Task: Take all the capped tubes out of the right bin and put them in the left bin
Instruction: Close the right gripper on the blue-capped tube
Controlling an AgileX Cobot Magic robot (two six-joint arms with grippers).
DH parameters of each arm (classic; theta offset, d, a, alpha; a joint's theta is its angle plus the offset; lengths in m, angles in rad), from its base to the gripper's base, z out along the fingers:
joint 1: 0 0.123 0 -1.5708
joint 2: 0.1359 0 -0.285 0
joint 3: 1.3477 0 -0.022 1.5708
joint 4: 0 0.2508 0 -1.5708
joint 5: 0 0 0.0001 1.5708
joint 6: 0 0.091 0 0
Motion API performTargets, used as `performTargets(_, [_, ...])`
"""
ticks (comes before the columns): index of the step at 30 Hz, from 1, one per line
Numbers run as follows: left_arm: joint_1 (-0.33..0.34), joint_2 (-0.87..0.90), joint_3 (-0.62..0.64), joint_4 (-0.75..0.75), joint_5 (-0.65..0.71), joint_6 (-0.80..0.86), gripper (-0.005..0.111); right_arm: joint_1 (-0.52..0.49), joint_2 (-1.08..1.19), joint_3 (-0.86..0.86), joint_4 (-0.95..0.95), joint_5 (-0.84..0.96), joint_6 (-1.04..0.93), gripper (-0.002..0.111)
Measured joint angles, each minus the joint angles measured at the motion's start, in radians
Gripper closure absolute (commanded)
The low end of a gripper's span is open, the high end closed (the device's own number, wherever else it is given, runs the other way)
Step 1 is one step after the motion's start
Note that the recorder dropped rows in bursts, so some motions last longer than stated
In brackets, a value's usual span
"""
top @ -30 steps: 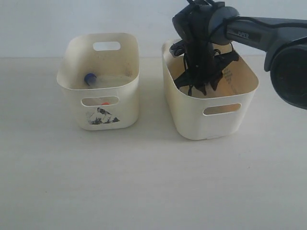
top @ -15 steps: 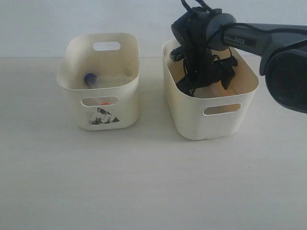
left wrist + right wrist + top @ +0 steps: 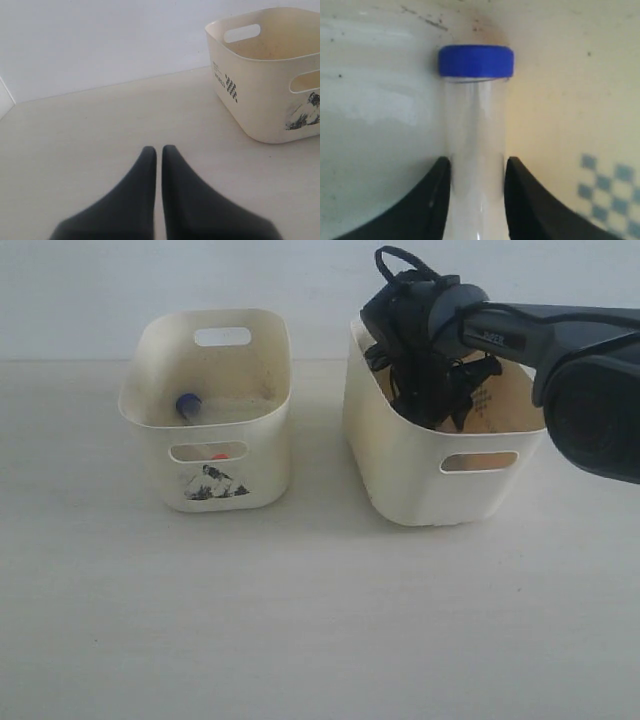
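We've got the right gripper (image 3: 476, 169) down inside the cream-yellow plastic right bin (image 3: 400, 475), its fingers closing around a clear plastic tube with a dark blue cap (image 3: 476, 120). The bin's near wall hides this from outside. In the pale cream left bin with the black mountain picture (image 3: 262, 455) lies a second blue-capped tube (image 3: 187, 405), and an orange cap (image 3: 219, 455) barely shows through the front slot. The left gripper (image 3: 159, 152) has its fingers pressed together over the pale tabletop (image 3: 75, 130).

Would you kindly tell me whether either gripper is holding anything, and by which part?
The right gripper is still closing on a blue-capped tube, around its clear body below the cap. The left gripper holds nothing.
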Motion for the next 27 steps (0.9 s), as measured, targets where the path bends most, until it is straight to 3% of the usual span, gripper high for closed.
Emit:
performTargets(4, [0.0, 0.0, 0.0, 0.0, 0.0, 0.0, 0.102, 0.0, 0.002, 0.0, -0.003, 0.0, 0.0, 0.044])
performTargets(7, [0.0, 0.0, 0.0, 0.0, 0.0, 0.0, 0.102, 0.006, -0.002, -0.004, 0.01, -0.002, 0.002, 0.042])
performTargets(10, [0.0, 0.0, 0.0, 0.0, 0.0, 0.0, 0.102, 0.01, -0.002, -0.004, 0.04, -0.009, 0.002, 0.057])
performTargets(16, [0.0, 0.0, 0.0, 0.0, 0.0, 0.0, 0.102, 0.002, 0.0, -0.004, 0.026, -0.002, -0.002, 0.109])
performTargets(27, [0.0, 0.0, 0.0, 0.0, 0.0, 0.0, 0.102, 0.0, 0.0, -0.017, 0.035, 0.019, -0.016, 0.108])
